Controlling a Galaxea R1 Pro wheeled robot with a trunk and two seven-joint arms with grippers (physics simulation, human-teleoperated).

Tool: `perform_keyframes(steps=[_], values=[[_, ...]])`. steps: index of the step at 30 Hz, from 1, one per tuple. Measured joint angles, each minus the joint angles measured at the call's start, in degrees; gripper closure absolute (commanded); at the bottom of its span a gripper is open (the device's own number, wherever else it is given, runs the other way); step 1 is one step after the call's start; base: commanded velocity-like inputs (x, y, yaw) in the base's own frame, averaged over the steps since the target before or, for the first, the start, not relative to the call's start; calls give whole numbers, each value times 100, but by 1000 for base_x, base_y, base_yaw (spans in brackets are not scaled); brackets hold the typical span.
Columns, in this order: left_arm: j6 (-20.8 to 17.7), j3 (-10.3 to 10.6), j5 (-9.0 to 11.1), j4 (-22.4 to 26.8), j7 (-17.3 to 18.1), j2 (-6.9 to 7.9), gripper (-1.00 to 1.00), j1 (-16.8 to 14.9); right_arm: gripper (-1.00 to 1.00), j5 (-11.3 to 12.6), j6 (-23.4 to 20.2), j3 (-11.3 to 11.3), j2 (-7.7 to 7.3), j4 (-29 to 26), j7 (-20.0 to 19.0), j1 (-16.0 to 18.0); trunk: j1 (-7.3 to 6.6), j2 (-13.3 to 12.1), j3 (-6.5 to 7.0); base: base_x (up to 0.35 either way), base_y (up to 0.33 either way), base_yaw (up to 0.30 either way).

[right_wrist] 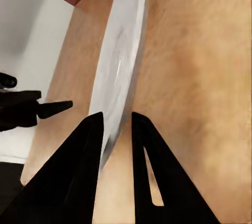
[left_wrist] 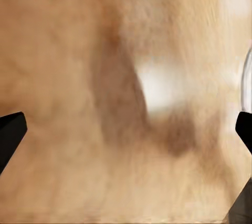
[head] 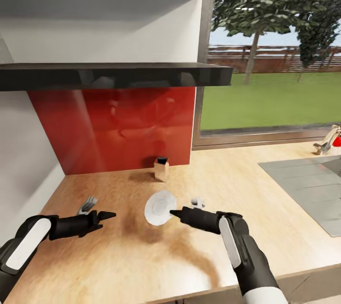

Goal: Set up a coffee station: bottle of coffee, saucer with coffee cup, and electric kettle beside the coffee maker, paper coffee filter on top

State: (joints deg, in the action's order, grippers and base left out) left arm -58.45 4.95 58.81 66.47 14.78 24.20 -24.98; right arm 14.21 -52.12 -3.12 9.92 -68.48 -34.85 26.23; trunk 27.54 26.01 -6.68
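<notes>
Right gripper (head: 173, 213) nearest, fingers (right_wrist: 86, 150) pinched on rim of saucer (head: 160, 207), holding it tilted on edge above kitchen countertop (head: 246, 176). Countertop spans below red backsplash (head: 113, 128). Left gripper (head: 110, 216) well left of saucer, jaws spread, holding nothing. Small brown box (head: 161, 168) beyond saucer, against backsplash. Coffee cup (head: 198, 202) not in view.
</notes>
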Motion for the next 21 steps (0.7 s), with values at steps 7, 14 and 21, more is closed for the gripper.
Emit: perform_keyframes(steps=[7,14,21], values=[[12,25,0,7,3,-14,-100,0,100,-10,6,-485,1,-609,-4,-2,0,0,0,-308,0,0],[18,64,-6,5,4,-25,-100,-2,100,-9,6,-488,1,-856,-13,-2,0,0,5,-313,0,-79],[77,1192,-69,1065,637,-27,-100,511,100,-25,8,-492,0,-928,-12,-3,-1,1,26,-303,0,-271]])
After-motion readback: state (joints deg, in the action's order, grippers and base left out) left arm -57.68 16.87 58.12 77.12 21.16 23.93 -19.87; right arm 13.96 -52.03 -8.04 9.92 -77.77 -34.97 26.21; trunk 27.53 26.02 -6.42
